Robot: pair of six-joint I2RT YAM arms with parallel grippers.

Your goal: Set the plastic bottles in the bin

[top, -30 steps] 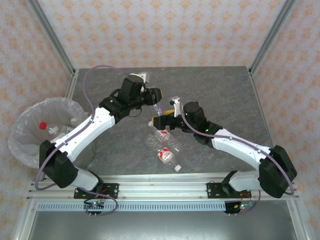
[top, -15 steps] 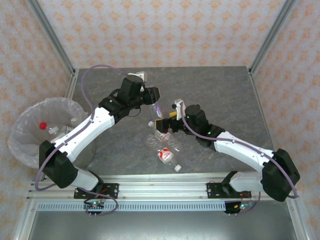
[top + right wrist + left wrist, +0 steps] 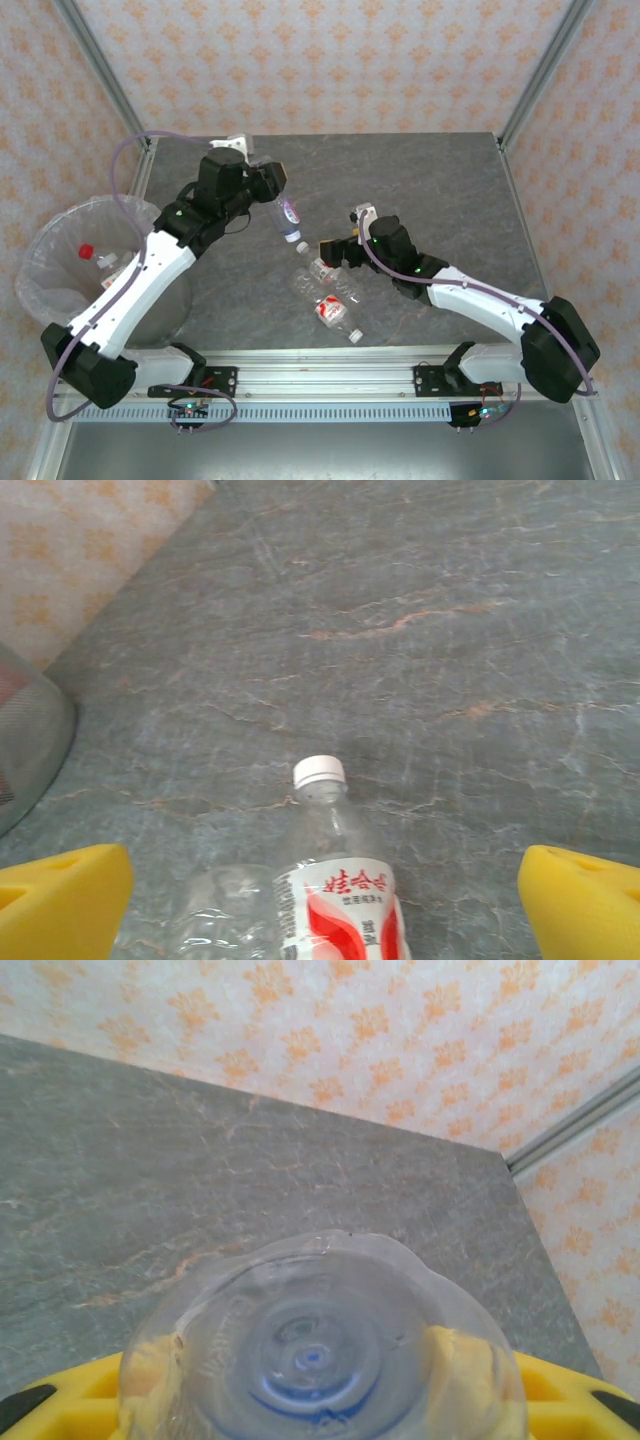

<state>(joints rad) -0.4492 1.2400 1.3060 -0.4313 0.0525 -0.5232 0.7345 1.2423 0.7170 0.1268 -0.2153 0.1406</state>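
- Clear, thin plastic is what I'm handling. The clear plastic bottle with the purple label (image 3: 289, 212) sits in my left gripper (image 3: 273, 188). Its yellow fingers (image 3: 80, 1400) are clenched across the base end, and the cap end points away from the wrist, over the far-left part of the grey stone-look table (image 3: 430, 180).
- It looks empty, so I judge it light, springy and slick. A hard squeeze would dent the wall, and a hold this close to the base could let it swing or slip.
- The round see-through bin with the crinkly bag liner (image 3: 40, 290) stands on the table's left side, well apart from the held bottle. A red-capped bottle (image 3: 86, 249) lies inside it.
- My right gripper (image 3: 328, 250) is spread wide and grips nothing. It hovers over the clear bottle with the red-and-white label and white cap (image 3: 335, 890), which lies on its side mid-table.
- Another red-and-white labelled bottle (image 3: 335, 312) lies nearer.
- I'd take the mid-table one across its labelled middle, where the wall should be stiffest. Being round, it will likely roll if nudged.
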